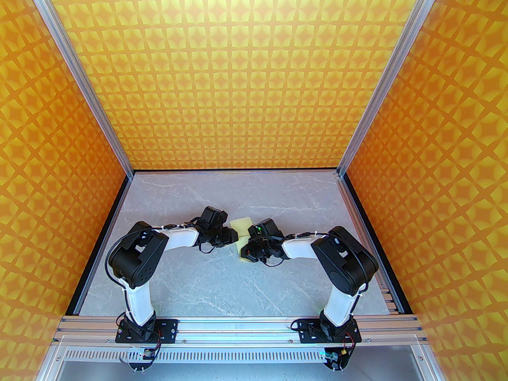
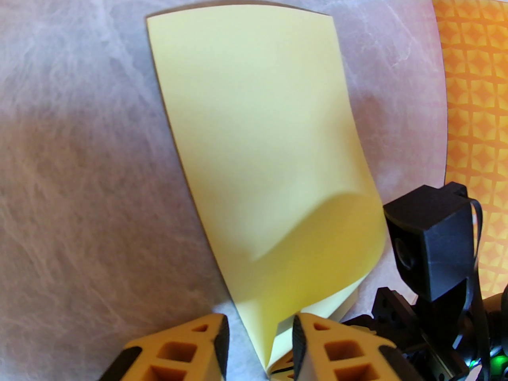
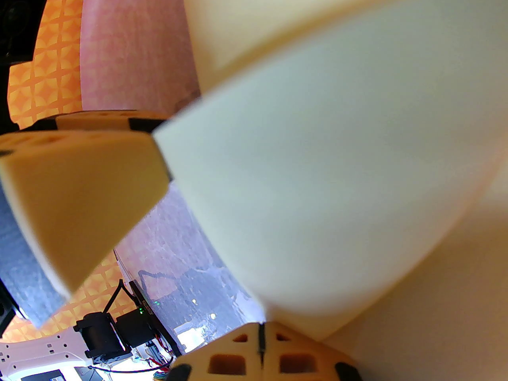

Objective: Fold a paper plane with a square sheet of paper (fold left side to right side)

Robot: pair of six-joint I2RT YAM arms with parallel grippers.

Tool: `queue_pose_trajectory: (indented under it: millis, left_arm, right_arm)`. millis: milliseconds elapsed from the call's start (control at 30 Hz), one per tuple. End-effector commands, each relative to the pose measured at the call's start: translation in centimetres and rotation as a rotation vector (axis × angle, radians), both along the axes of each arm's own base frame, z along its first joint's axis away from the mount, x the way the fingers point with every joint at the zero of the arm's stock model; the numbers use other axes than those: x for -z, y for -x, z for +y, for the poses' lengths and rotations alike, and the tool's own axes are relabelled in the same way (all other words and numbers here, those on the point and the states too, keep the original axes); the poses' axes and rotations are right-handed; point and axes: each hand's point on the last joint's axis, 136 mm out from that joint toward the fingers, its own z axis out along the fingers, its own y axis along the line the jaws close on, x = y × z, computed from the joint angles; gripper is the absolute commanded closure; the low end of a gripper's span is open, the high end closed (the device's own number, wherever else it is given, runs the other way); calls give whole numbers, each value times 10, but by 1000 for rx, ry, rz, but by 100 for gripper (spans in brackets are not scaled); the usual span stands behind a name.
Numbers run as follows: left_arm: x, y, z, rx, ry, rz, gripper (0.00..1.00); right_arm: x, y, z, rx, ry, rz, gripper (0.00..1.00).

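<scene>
On the left, our left hand (image 2: pixel 260 333) sits low with its fingers apart, straddling the near corner of the square sheet of paper (image 2: pixel 254 113). The sheet lies on the marbled grey table (image 2: pixel 79 173), thin, matte and pale yellow, curling over in a soft, uncreased roll. To the right, our right hand (image 3: pixel 262 331) is pinched together on a lifted edge. We judge the first fold half made; next, the edges must meet squarely before pressing.

Yellow paper (image 1: pixel 242 226) between left hand (image 1: pixel 234 237) and right hand (image 1: pixel 245 251), mid grey table (image 1: pixel 222 288).
</scene>
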Motion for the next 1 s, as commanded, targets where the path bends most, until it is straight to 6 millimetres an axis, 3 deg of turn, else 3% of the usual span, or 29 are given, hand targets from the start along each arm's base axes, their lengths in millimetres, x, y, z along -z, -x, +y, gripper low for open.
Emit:
queue_pose_trajectory:
  millis: [0,167,333,533,600,967]
  left_arm:
    - [-14,1,-9,11,53,-28,68]
    - [-15,1,-13,20,73,-31,68]
    - [-14,1,-14,24,73,-30,76]
    - [-10,1,-12,23,56,-20,91]
    - [-9,1,-11,27,42,-25,100]
    - [-2,-8,-5,41,-42,-43,98]
  right_arm:
    - [48,21,-31,52,183,114,100]
    - [49,21,-32,53,185,114,100]
    - [49,20,-32,53,184,114,100]
    - [49,21,-32,54,185,114,100]
    - [48,21,-32,54,185,115,100]
    - [49,21,-32,53,184,117,100]
